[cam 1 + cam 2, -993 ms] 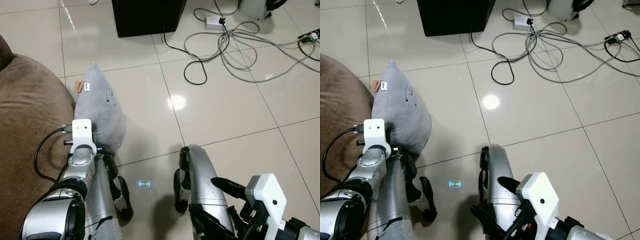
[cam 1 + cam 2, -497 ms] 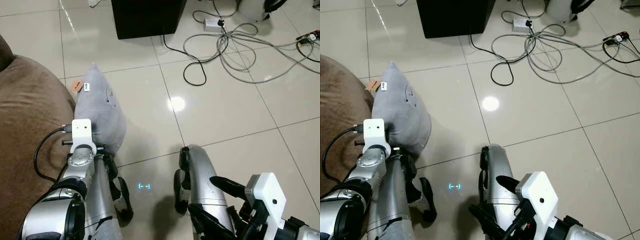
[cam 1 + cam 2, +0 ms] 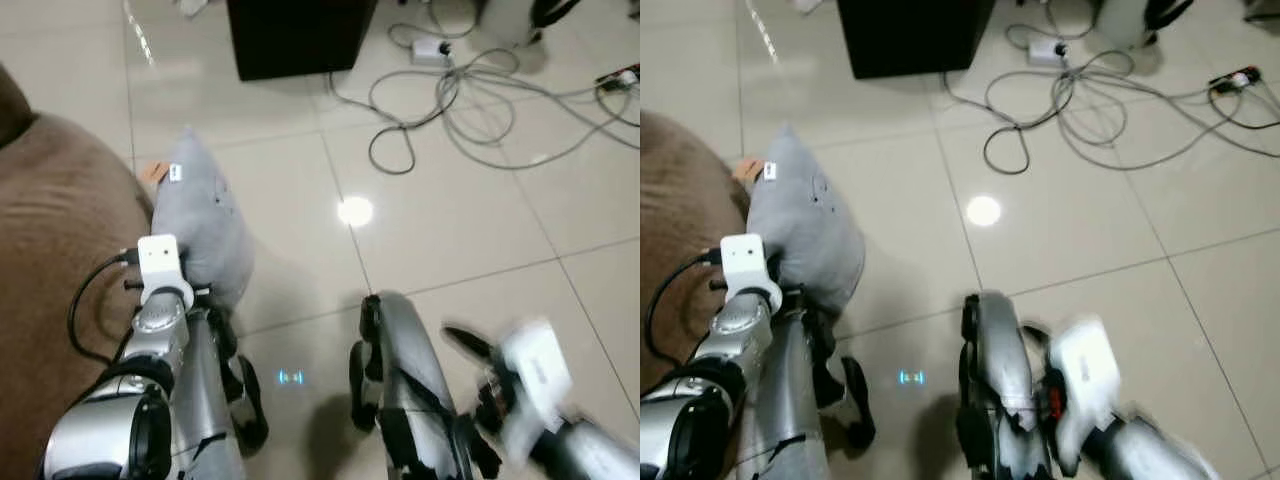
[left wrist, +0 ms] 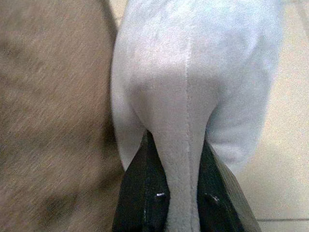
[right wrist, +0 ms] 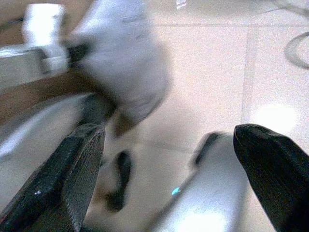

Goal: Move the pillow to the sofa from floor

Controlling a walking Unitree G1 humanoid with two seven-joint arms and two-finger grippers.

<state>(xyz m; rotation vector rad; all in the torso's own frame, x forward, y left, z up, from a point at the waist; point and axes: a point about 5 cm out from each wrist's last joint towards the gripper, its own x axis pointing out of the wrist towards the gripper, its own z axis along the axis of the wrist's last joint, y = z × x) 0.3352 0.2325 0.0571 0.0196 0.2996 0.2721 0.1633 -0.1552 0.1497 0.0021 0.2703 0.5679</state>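
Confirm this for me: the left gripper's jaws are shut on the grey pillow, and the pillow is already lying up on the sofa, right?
Not quite. The left gripper does pinch the grey pillow, but the left eye view shows it beside the brown sofa, over the floor.

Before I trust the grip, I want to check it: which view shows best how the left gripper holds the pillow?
The left wrist view: its black fingers pinch a fold of the pillow close up. The eye views show the pillow beside the sofa, grip hidden; the right wrist view blurs it.

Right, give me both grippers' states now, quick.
Left gripper: shut on the pillow, pinching its edge beside the sofa.
Right gripper: open, holding nothing, blurred low over the floor.
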